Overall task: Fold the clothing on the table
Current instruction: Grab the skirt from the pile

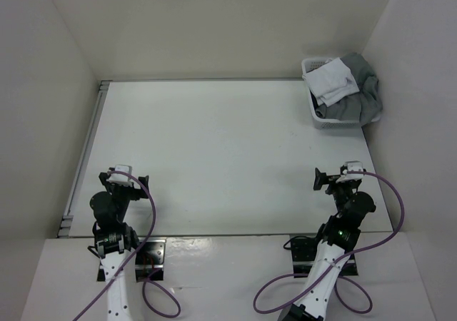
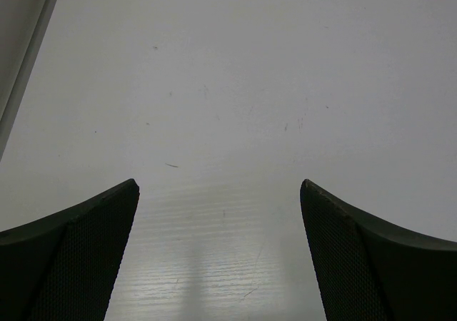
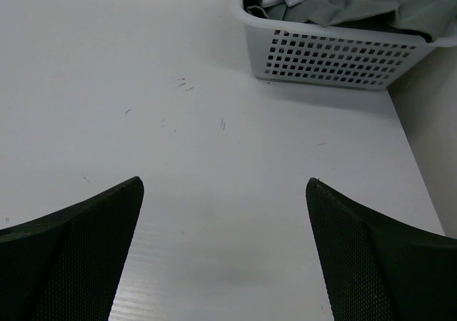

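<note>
While both tools sit at the near edge, the plain white thin fabric garment [image 1: 332, 80] isn't laid out for folding. It's bunched in the white slatted plastic basket [image 1: 335, 123] at the far right corner of the large white flat counter [image 1: 214, 150], on top of a larger grey garment [image 1: 365, 96].

Left tool [image 1: 141, 180]: jaws spread wide, nothing between them, bare counter below in its wrist view. Right tool [image 1: 319, 180]: same, wide and empty, facing the basket.

Handling, my read: light, limp, no stiffness. It will drape and sag off any single pinch, and may drag the grey piece along if I catch both layers. It's wrinkled, and I can't tell collar from hem from here.

I'd pinch a raised fold on the white top layer, shallow enough that only white goes in, and lift it clear of the basket rim. Then I'd lay it on open counter and re-grip two corners, one per tool. It isn't fragile, and slip risk is low. Snagging on the slats is what I'd watch.
</note>
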`<state>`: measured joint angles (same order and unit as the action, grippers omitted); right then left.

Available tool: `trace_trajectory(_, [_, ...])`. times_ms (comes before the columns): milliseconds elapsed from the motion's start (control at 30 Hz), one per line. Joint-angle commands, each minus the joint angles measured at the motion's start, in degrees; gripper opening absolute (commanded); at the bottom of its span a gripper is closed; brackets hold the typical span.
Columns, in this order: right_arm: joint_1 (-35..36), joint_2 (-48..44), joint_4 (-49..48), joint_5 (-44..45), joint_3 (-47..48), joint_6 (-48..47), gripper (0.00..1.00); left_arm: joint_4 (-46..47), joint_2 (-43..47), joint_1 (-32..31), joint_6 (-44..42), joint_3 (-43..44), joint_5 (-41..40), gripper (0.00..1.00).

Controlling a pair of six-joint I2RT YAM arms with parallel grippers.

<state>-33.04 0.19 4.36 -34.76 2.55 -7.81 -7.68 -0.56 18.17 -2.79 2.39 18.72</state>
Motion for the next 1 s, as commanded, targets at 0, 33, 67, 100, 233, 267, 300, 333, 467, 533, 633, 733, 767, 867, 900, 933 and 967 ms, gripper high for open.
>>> trace_trajectory(0, [-0.4, -4.7, 0.1, -0.7, -2.8, -0.6, 0.98, 2.5, 7.7, 0.0, 0.6, -2.2, 0.4, 0.99])
trace_trajectory(33, [-0.4, -4.7, 0.1, -0.7, -2.8, -0.6, 0.98, 2.5, 7.7, 0.0, 0.6, -2.2, 0.4, 0.99])
trace_trajectory(67, [-0.4, -4.7, 0.1, -0.7, -2.8, -0.6, 0.98, 2.5, 7.7, 0.0, 0.6, -2.2, 0.4, 0.99])
trace_trajectory(100, [-0.4, -4.7, 0.1, -0.7, -2.8, -0.6, 0.98, 2.5, 7.7, 0.0, 0.6, -2.2, 0.4, 0.99])
trace_trajectory(233, [-0.4, -4.7, 0.1, -0.7, -2.8, -0.6, 0.98, 2.5, 7.7, 0.0, 0.6, -2.2, 0.4, 0.99])
trace_trajectory(267, [-0.4, -4.7, 0.1, -0.7, -2.8, -0.6, 0.98, 2.5, 7.7, 0.0, 0.6, -2.2, 0.4, 0.99])
trace_trajectory(300, [-0.4, -4.7, 0.1, -0.7, -2.8, -0.6, 0.98, 2.5, 7.7, 0.0, 0.6, -2.2, 0.4, 0.99])
trace_trajectory(333, [-0.4, -4.7, 0.1, -0.7, -2.8, -0.6, 0.98, 2.5, 7.7, 0.0, 0.6, -2.2, 0.4, 0.99])
trace_trajectory(467, [-0.4, -4.7, -0.9, -1.3, -2.8, -0.6, 0.98, 2.5, 7.7, 0.0, 0.6, -1.0, 0.3, 0.99])
trace_trajectory(533, [-0.4, -4.7, -0.9, -1.4, -0.7, 0.7, 0.98, 3.3, 7.7, 0.0, 4.4, 2.8, -3.8, 0.99])
trace_trajectory(633, [0.2, -4.7, -1.8, 3.4, 5.0, 6.4, 0.98, 2.5, 7.2, 0.0, 7.4, 8.8, -7.4, 0.99])
trace_trajectory(733, [0.3, -4.7, -1.1, 4.0, 10.7, 5.6, 0.98, 1.1, 6.1, 0.0, 6.4, 18.1, -5.3, 0.99])
trace_trajectory(767, [0.3, -4.1, -1.1, 4.9, 12.1, 7.2, 0.98, 1.1, 4.4, 0.0, 6.4, 22.7, -5.8, 0.99])
trace_trajectory(867, [0.3, 1.2, -3.4, 8.0, 19.0, 13.1, 0.98, -0.7, -4.5, 0.0, 7.5, 31.2, -7.9, 0.99])
trace_trajectory(900, [0.3, 4.2, -2.4, 8.0, 24.2, 14.2, 0.98, -2.1, -8.1, 0.0, 7.5, 38.6, -9.6, 0.99])
trace_trajectory(933, [0.3, 7.9, -1.1, 8.0, 27.6, 14.2, 0.98, -6.7, -16.2, 0.0, 7.5, 42.8, -10.2, 0.99])
trace_trajectory(967, [0.3, 17.3, 0.5, 8.0, 31.3, 14.2, 0.98, -9.3, -20.8, 0.0, 6.9, 47.5, -11.0, 0.99])
